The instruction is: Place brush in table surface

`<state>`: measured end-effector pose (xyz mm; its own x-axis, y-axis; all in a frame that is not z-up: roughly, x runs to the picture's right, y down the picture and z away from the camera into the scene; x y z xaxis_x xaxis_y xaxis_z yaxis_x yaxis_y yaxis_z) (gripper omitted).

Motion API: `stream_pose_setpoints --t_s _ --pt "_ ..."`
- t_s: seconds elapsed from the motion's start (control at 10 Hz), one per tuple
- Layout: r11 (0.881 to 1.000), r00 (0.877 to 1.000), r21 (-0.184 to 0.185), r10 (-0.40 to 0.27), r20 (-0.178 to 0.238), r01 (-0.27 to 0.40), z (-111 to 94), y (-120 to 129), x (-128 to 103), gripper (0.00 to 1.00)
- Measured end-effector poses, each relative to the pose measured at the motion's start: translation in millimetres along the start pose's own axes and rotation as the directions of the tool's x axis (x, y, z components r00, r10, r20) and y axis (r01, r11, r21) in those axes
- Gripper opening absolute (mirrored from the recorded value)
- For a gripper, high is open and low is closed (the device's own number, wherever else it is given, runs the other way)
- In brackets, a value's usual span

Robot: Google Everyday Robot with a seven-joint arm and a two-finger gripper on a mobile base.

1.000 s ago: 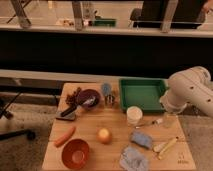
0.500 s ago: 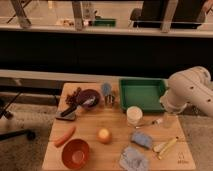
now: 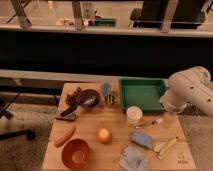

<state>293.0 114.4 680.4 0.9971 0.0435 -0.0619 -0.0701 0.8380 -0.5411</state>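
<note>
Gripper: my gripper (image 3: 168, 119) hangs over the back right part of the table surface (image 3: 87, 125), below the white arm (image 3: 190, 92). Its jaws are spread wide, and I see nothing between them.
Brush: my best reading is the slim tool with a pale tip (image 3: 150, 122), lying flat on the board between the white cup (image 3: 133, 115) and the gripper. It is near the gripper but apart from it.
Rival reading: a pale streak sits inside the purple bowl (image 3: 89, 98). It could equally be a brush head, and I cannot settle which it is.
Why it matters: if the slim tool is the brush, it already rests on the wood and the spread jaws fit a finished release. If the brush is in the bowl, I judge the pick is not yet begun.
Green tray: the green tray (image 3: 142, 95) looks bare, so I doubt anything needs fetching from it.
Clutter: a carrot (image 3: 65, 136), a red bowl (image 3: 75, 152), an orange fruit (image 3: 103, 135) and a blue cloth (image 3: 134, 159) crowd the front. The open wood lies mid-board.
Hard to read: I cannot identify the dark object (image 3: 67, 114) left of the bowl or the yellowish piece (image 3: 167, 146) at the right.
Cut off: the arm runs out of view at the right, so I cannot see the base.
</note>
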Motion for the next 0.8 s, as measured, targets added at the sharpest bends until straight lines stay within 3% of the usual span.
stream_pose_setpoints --t_s 0.3,0.8 --pt "1.000 1.000 0.006 0.003 0.013 -0.003 -1.7 1.4 -1.2 0.80" --pt "1.000 0.997 0.028 -0.015 0.080 0.013 -8.1 3.3 -12.0 0.80"
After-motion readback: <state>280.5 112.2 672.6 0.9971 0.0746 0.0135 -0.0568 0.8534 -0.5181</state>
